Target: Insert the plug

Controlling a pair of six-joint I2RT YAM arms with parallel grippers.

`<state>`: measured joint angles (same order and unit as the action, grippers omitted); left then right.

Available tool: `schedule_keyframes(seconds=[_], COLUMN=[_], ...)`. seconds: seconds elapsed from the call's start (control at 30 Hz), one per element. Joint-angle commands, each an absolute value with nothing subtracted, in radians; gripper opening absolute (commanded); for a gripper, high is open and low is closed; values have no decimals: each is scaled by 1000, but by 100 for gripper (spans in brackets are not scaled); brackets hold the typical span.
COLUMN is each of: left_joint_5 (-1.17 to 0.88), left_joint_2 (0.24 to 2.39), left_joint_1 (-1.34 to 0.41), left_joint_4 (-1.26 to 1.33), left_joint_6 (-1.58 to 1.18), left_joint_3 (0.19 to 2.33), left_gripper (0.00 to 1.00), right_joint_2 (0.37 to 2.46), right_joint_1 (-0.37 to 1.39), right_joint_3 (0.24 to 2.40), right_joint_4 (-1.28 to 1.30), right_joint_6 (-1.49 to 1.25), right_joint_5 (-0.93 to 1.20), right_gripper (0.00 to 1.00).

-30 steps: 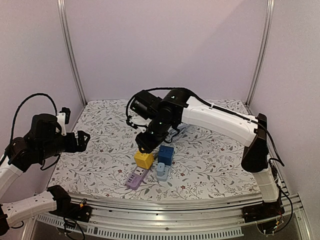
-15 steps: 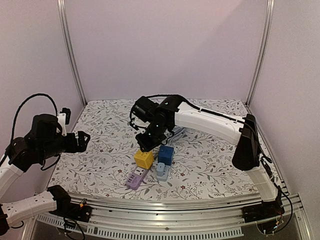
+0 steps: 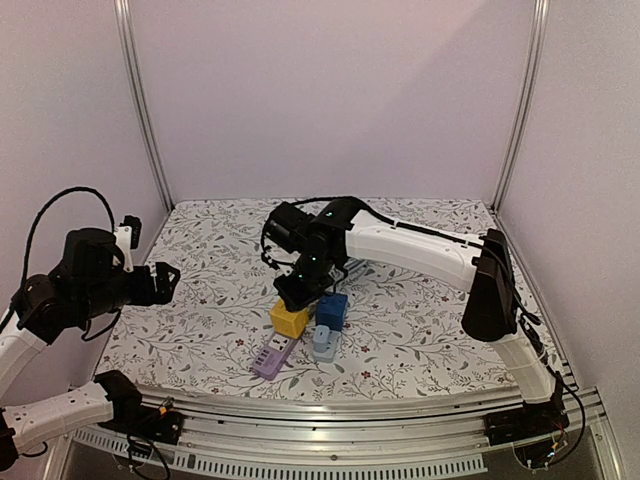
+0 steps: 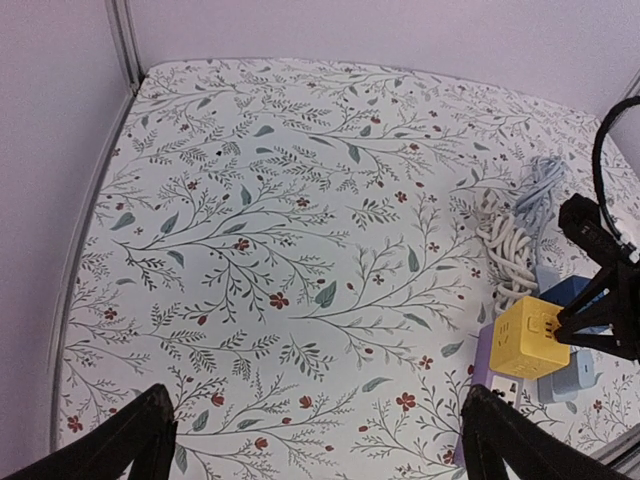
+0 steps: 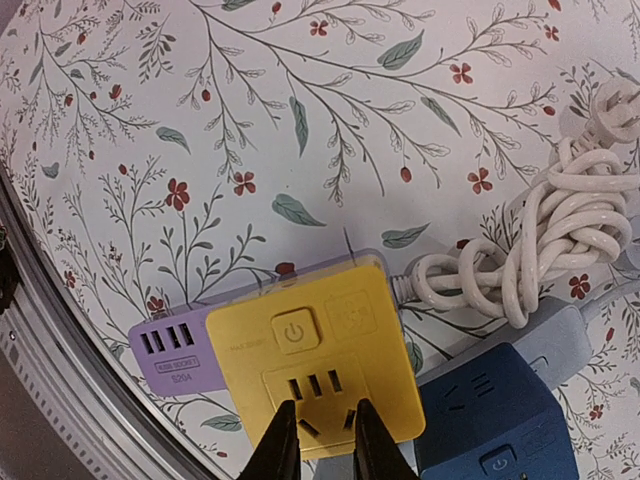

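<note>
Though the right gripper [image 5: 322, 418] hangs partly open, empty, over the yellow cube [image 5: 300, 345], the white plug [image 5: 612, 106] lies uninserted beyond.

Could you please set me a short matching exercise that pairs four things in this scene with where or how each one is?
Column one:
1. yellow socket cube
2. purple power strip
3. white cable
4. left gripper

Column two:
A. coiled in a bundle
B. open, well away from the sockets
C. directly under the right gripper
D. lying flat beside the yellow cube, four small slots in a row on its end

Pairs: 1-C, 2-D, 3-A, 4-B
</note>
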<state>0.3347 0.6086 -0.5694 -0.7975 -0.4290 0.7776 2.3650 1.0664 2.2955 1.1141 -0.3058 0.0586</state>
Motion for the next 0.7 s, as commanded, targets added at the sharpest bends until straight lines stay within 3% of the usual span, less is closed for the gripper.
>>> schedule_keyframes(seconds=[0.0,0.67], left_joint_5=[348,356], left_joint_2=[607,603], left_joint_1=[-569,-569], left_joint_4=[-786,-788], left_joint_6=[-419,-419], left_joint_3=[767,767], left_gripper=[100,99], right_joint_2=[2402,2439], right_joint_1=[1065,1110], right_joint_3=[2288,2214], right_joint_4=[1138,1181], right_joint_6=[-290,-284], right_joint_5=[56,41], right_gripper=[18,17])
